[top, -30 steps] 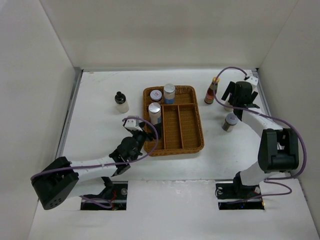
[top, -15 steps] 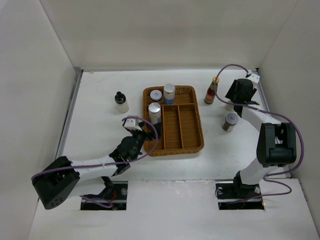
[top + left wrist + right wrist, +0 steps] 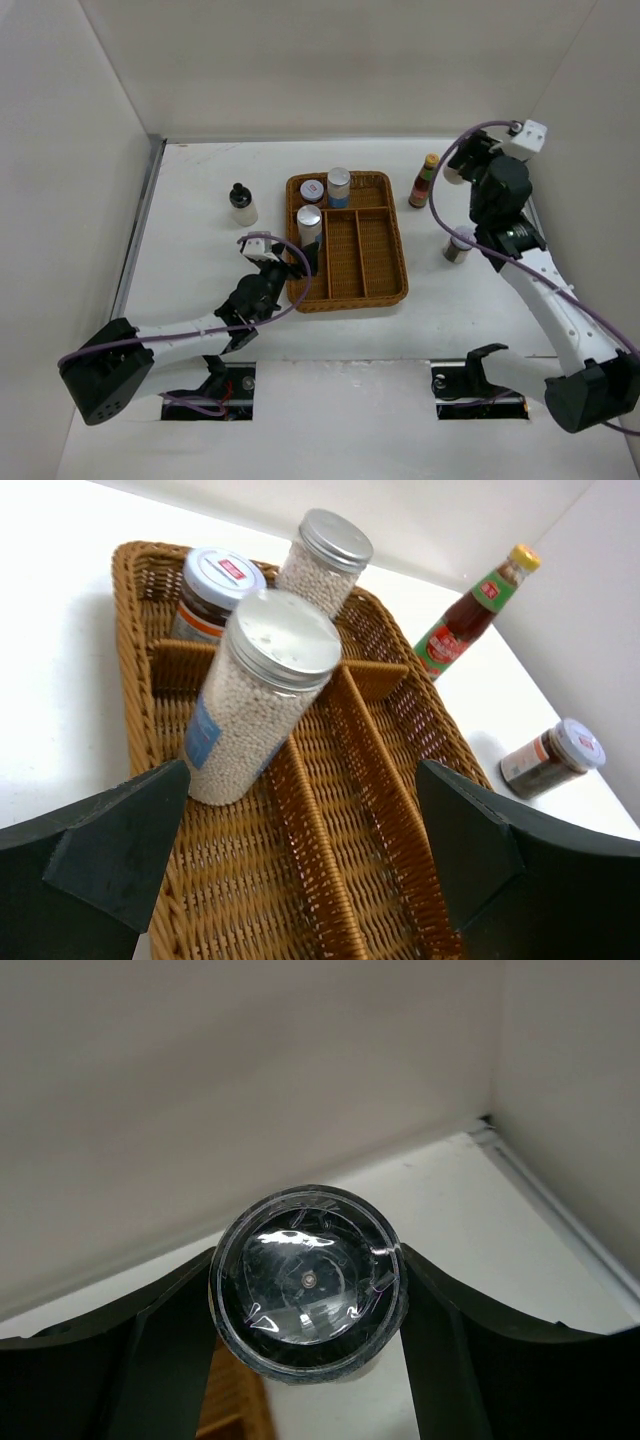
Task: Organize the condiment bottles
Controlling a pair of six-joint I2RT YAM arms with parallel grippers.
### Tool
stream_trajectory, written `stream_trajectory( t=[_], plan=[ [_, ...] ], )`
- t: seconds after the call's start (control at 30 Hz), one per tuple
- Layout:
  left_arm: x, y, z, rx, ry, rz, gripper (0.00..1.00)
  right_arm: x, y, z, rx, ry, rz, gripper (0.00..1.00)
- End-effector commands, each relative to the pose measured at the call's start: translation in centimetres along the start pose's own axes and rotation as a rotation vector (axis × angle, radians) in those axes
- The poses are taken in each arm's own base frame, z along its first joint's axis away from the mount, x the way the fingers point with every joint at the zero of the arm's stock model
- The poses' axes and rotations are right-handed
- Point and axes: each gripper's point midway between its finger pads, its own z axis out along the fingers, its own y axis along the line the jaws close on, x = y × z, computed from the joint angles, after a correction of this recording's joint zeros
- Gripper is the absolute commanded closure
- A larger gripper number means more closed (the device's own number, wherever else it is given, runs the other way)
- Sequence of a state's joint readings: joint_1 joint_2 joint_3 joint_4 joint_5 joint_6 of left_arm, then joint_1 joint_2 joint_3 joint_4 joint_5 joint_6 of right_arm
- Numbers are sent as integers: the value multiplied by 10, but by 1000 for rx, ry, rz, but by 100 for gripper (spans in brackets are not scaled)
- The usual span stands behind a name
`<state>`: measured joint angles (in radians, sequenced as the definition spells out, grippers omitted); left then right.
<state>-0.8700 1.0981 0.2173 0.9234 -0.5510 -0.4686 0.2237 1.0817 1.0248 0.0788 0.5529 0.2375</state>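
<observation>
Condiment bottles (image 3: 339,185) are split three ways: three stand in the wicker tray (image 3: 360,300) at mid-counter, three stand on the counter (image 3: 180,290) itself, and one is held aloft.

Nearest the arm bases, the left hand (image 3: 300,262) sits low at the tray's near-left corner, its fingers (image 3: 110,845) spread wide with nothing between them. Just beyond it, the bead jar (image 3: 255,695), which has pale beads, a silver lid and a blue label, stands upright in the left long compartment, close against the cross divider. Beyond the divider, along the tray's far rim, the dark jar (image 3: 212,588) with a white-and-red lid stands at the far-left corner. A second silver-lidded jar (image 3: 325,560) stands just beside it on the right.

Right of the tray, a grey-lidded jar (image 3: 457,248) stands on the counter, partly covered by the right arm. Left of the tray, toward its far end, stands the black-capped bottle (image 3: 241,204). The red sauce bottle (image 3: 425,181) with the yellow cap stands off the tray's far-right corner.

Above the counter's far-right corner, the right hand (image 3: 465,158) pinches a pale jar (image 3: 305,1285) between both fingers — the jar is off the counter, with one round, glossy end facing the wrist camera.
</observation>
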Motion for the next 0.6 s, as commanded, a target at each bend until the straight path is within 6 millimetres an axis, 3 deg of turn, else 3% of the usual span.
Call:
stream_trajectory(
  t=[0.0,0.1,0.27,0.4,0.57],
  plan=[
    [-23,7,-1,-31,-85,-43,0,-24,71,-6,-189,-42,41,48],
    [-31,29,-4,-115,-117,-38,0,4,130,-4,-314,22,30,47],
    [-38,40,-6,-155,-130,-35,0,64,185,27,-384,108,13,47],
    [-36,43,-5,-166,-124,-29,0,108,211,46,-426,175,-1,47],
    [-34,43,-4,-166,-118,-28,0,144,220,59,-425,215,-5,47]
  ],
)
